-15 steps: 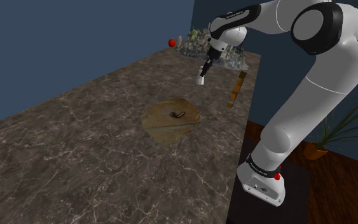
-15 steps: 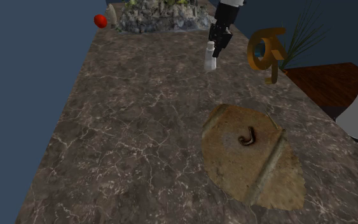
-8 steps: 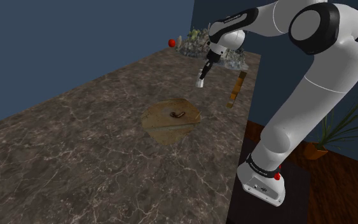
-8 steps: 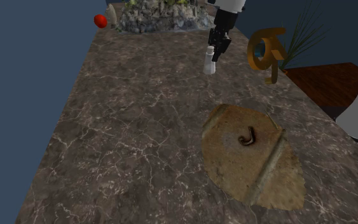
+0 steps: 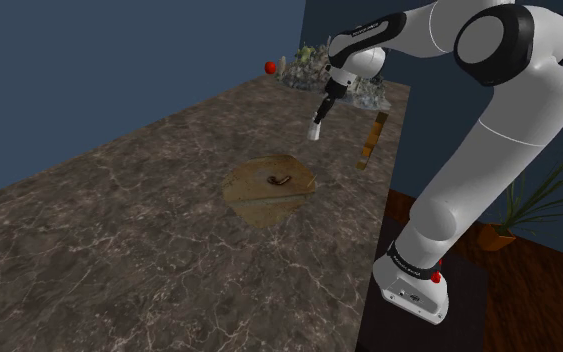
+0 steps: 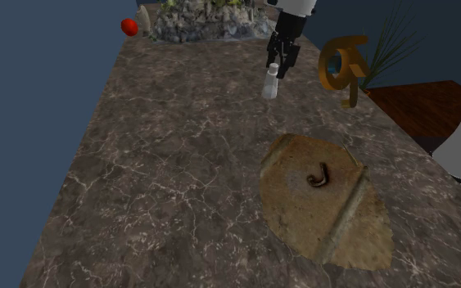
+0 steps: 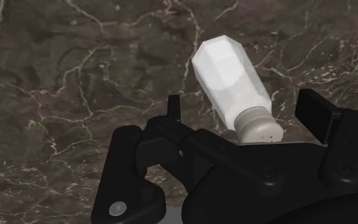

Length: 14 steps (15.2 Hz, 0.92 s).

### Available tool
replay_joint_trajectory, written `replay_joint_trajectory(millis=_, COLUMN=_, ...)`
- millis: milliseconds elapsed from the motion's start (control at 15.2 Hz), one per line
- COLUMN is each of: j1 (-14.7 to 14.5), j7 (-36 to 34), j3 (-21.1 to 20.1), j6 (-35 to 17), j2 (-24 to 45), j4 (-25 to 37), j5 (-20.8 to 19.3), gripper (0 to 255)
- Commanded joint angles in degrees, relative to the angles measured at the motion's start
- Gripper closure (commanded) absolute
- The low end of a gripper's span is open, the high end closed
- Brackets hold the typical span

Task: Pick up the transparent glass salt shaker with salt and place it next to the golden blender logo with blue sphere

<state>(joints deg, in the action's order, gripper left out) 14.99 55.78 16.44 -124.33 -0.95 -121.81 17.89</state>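
The salt shaker (image 7: 230,79), drawn white with a greyish cap, is seen tilted between the jaws with its cap end toward the hand, but it isn't clasped. The jaws are spread apart and a gap is left on either side of it, so it's probably best read as let go rather than carried. Whether its base is fully settled on the marbled surface (image 6: 179,164) can't be made out for sure. It's placed toward the far end of that surface, a bit inward from the edge on the stand's side. The golden logo (image 6: 341,67) is stood upright right at that edge, near the shaker but with bare marble between them. That spot makes sense given the "next to" in the task, and the gap is likely kept because a thin upright logo could easily be knocked over. Further out, a flat brown pad (image 6: 323,200) with a small dark curl on it is laid mid-surface. A rocky cluster (image 6: 204,20) and a red ball (image 6: 129,27) are parked at the far end, well apart from the drop spot.
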Motion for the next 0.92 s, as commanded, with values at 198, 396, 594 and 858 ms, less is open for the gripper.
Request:
replay_joint_trajectory(millis=198, j1=0.4, j7=-0.8, j3=0.4, j6=3.5, j2=-1.7, j4=1.8, j5=-1.2, gripper=0)
replay_joint_trajectory(millis=396, j1=0.8, j7=-1.3, j3=0.7, j6=6.6, j2=-3.1, j4=3.8, j5=-2.1, gripper=0)
replay_joint_trajectory(millis=594, j1=0.8, j7=-1.3, j3=0.7, j6=6.6, j2=-3.1, j4=3.8, j5=-2.1, gripper=0)
replay_joint_trajectory(millis=858, j1=0.8, j7=-1.3, j3=0.7, j6=6.6, j2=-3.1, j4=3.8, j5=-2.1, gripper=0)
